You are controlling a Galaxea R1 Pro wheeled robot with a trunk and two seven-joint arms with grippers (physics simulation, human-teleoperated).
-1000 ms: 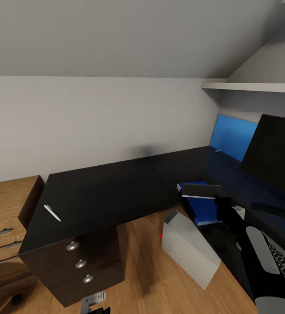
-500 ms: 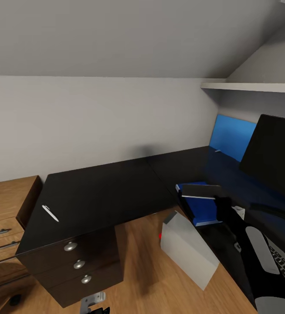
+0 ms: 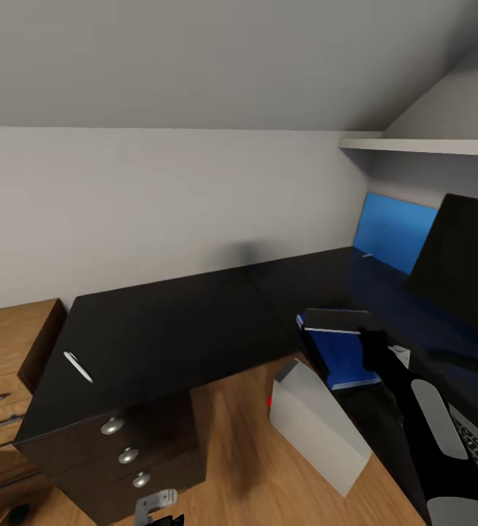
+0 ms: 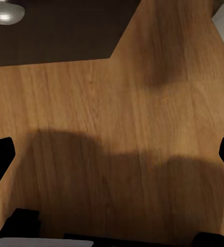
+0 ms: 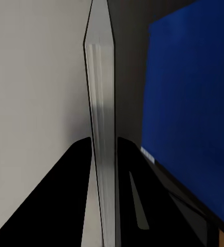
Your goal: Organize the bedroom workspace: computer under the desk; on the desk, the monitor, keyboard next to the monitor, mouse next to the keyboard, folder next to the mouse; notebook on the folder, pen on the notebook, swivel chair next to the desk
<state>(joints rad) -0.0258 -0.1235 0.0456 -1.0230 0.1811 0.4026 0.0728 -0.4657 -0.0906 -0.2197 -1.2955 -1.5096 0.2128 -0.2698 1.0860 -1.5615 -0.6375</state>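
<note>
right claw clenched on notebook, page edges in wrist view | head view: notebook above folder | left claw released over floor

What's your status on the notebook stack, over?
Right gripper shut on the notebook, held above the folder. Left gripper open over floor. Pen on the desk's left wing.

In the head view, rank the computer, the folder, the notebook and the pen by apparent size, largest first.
1. computer, though it sits down on the floor
2. folder, partly covered by the notebook
3. notebook, held in the right gripper
4. pen, far smaller
</note>
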